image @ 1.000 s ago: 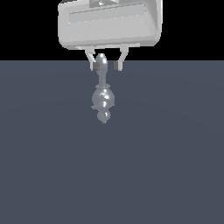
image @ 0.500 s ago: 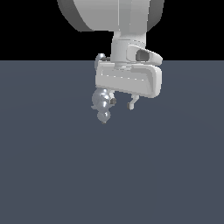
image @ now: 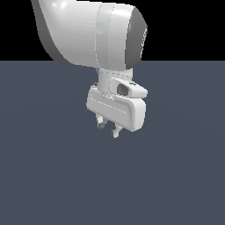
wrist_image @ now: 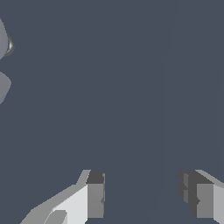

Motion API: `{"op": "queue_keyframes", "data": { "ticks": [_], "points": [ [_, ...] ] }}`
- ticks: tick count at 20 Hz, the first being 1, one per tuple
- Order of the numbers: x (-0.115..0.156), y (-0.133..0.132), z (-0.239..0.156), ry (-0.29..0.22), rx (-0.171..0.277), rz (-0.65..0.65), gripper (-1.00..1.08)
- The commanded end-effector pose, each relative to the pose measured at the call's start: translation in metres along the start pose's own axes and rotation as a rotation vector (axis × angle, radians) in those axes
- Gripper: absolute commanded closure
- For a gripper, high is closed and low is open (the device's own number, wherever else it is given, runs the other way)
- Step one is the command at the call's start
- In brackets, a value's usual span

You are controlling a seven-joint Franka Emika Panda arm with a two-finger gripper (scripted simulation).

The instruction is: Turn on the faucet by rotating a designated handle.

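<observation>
My white boxy gripper (image: 108,128) hangs low over the dark grey floor in the middle of the exterior view, with its two short fingertips (image: 115,132) pointing down. The faucet is hidden behind the gripper body in that view. In the wrist view only slivers of the shiny silver-grey faucet (wrist_image: 3,43) show at the picture's edge, well off to one side of the gripper (wrist_image: 144,199). The jaws stand wide apart with nothing between them. The gripper does not touch the faucet.
The large white and grey arm link (image: 96,35) fills the upper part of the exterior view. A flat dark grey floor (image: 176,176) spreads all around, with black background above it.
The gripper was high up in front of the faucet's top a second ago. It has since moved down and farther from the camera, and now it and the arm cover the faucet.
</observation>
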State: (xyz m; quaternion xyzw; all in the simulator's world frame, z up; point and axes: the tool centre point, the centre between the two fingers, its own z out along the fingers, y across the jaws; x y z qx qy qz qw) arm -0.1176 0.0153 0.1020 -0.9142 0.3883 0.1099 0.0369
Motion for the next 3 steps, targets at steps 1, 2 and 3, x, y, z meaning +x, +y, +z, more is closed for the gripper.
{"op": "queue_keyframes", "data": {
  "ticks": [1, 2, 3],
  "points": [
    [0.043, -0.041, -0.012, 0.083, 0.075, 0.080, -0.05],
    [0.031, -0.027, 0.004, 0.084, 0.016, -0.001, -0.83],
    [0.020, -0.038, 0.012, 0.085, -0.005, -0.029, -0.83]
  ]
}}
